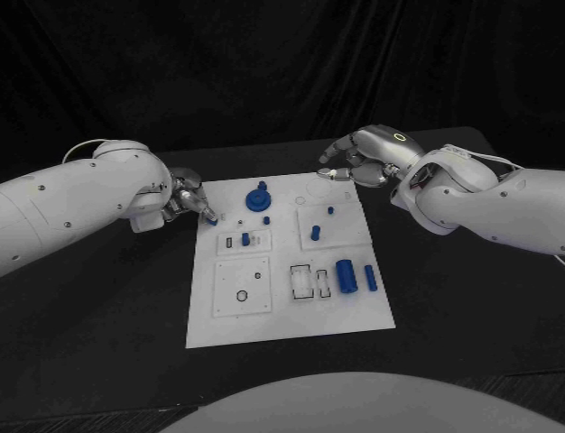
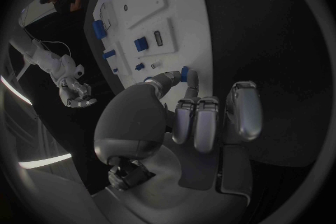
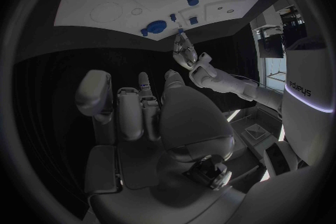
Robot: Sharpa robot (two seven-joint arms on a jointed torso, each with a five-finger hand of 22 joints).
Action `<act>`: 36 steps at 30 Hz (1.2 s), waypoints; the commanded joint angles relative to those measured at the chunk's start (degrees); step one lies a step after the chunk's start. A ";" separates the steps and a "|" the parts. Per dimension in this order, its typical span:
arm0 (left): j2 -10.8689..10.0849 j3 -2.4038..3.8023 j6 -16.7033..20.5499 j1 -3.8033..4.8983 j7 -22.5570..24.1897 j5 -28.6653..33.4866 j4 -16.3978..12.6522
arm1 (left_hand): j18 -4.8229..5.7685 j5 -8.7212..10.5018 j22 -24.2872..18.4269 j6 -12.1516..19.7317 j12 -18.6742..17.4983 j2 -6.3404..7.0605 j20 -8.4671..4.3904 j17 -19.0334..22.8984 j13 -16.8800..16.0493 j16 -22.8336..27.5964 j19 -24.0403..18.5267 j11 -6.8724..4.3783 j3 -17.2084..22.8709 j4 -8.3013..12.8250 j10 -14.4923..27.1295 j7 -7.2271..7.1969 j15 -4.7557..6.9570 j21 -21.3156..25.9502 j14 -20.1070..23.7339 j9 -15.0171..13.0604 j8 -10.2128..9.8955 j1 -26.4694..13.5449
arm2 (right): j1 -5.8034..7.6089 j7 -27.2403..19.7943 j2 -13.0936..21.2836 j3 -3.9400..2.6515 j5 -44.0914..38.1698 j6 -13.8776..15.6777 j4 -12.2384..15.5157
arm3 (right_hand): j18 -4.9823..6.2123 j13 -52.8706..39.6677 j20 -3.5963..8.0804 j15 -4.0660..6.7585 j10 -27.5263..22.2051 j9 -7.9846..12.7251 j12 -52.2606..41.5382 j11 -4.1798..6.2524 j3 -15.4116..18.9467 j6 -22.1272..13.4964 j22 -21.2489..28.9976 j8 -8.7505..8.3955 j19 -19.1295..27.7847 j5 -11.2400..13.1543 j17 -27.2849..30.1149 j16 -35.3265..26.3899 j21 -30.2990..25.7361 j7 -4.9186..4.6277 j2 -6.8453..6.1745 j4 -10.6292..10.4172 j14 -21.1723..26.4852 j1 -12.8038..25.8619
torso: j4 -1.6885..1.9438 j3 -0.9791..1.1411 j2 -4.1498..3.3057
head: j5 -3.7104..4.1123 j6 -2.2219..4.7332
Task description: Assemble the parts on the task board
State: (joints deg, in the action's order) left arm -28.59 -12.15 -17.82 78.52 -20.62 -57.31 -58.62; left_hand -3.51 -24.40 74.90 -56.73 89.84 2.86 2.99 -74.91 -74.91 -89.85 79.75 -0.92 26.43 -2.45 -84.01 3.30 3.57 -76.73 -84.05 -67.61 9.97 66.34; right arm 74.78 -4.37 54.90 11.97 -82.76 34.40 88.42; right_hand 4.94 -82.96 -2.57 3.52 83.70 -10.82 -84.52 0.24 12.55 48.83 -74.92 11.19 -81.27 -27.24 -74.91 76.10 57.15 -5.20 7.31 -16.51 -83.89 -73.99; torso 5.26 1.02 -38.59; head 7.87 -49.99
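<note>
Task board [image 1: 296, 311]: white plate, middle of the black table [image 1: 100, 343], long axis running away from the robot, far end tilted slightly toward its right.

Parts: blue round knobbed piece [image 1: 259, 196] near the far edge; small blue peg [image 1: 315, 233] standing right of centre; two blue cylinders [image 1: 345, 275], lying lengthwise along the board, at its right side.

Left hand [image 1: 185, 203]: at the board's far left corner, thumb and a finger pinching a small blue part [image 2: 185, 74]. The left wrist view shows this pinch plainly, remaining fingers curled alongside; in the head view the part is a small blue speck.

Right hand [image 1: 361, 162]: just beyond the board's far right corner, fingers curled inward, nothing in them per the right wrist view.
</note>
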 commanded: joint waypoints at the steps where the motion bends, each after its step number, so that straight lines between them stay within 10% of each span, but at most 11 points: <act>1: -1.42 0.04 1.13 -0.04 1.72 0.03 -2.27 | -0.40 0.09 6.41 -0.16 0.16 0.21 0.11 -15.09 -15.09 -0.15 -0.13 0.18 5.06 4.43 -5.99 -0.02 -0.23 0.43 -5.95 0.05 -0.14 -0.80 | -0.14 1.25 0.16 -0.04 -0.10 -0.28 0.08 | 0.86 -0.86 -0.03 0.20 1.05 0.08 0.03 -0.06 0.11 0.51 -7.31 -0.33 0.27 -0.39 -3.41 -0.32 -0.27 -0.08 0.00 0.27 -2.46 -0.55 | 0.00 -0.02 0.02 | -0.09 -0.01; 19: -11.05 0.04 2.96 1.59 -2.23 0.84 -16.99 | -0.40 1.28 6.57 -0.83 0.16 0.65 0.09 -15.09 -15.09 -0.15 0.02 0.06 6.66 4.22 -5.99 -0.17 -0.16 0.55 -5.95 0.78 -0.58 -2.93 | -0.63 1.76 0.99 -0.04 0.29 -0.55 0.29 | 0.90 -0.62 -0.03 0.20 0.85 0.16 0.25 -0.05 -0.17 0.54 -7.26 -0.54 0.32 -0.58 -3.20 -0.58 -0.60 -0.06 0.01 0.49 -2.39 -1.78 | 0.12 0.13 0.02 | -0.24 -0.01; 36: -12.48 0.03 4.77 1.72 -8.44 10.37 -20.84 | -0.47 1.45 6.47 -1.03 0.16 0.41 -0.01 -15.09 -15.09 -0.15 -0.09 -0.06 6.95 4.10 -5.99 -0.32 -0.04 0.89 -5.95 1.01 -0.71 -3.60 | -1.30 1.85 1.18 -0.04 0.67 -0.64 0.27 | 0.95 -0.46 -0.03 0.19 0.71 0.23 0.40 -0.05 -0.42 0.60 -7.19 -0.71 0.38 -1.08 -2.95 -0.88 -0.98 -0.10 -0.03 0.60 -2.30 -2.83 | 0.06 -0.03 0.02 | -0.60 -0.01</act>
State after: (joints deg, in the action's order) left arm -41.23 -12.16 -13.83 80.08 -27.77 -49.38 -79.28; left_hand -3.51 -22.82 74.90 -57.57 89.84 3.59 2.99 -74.91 -74.91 -89.85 79.75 -0.92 30.39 -0.85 -84.01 3.27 3.57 -76.07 -84.05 -66.65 9.53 63.14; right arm 73.62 -3.60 56.04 11.98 -82.20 33.92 88.60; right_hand 4.94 -82.27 -2.57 3.42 83.58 -10.69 -84.53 0.12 12.16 49.03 -74.91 10.69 -81.28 -28.14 -74.90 75.42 56.50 -5.41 7.24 -16.11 -84.09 -76.18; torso 5.28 1.03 -38.53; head 7.25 -49.99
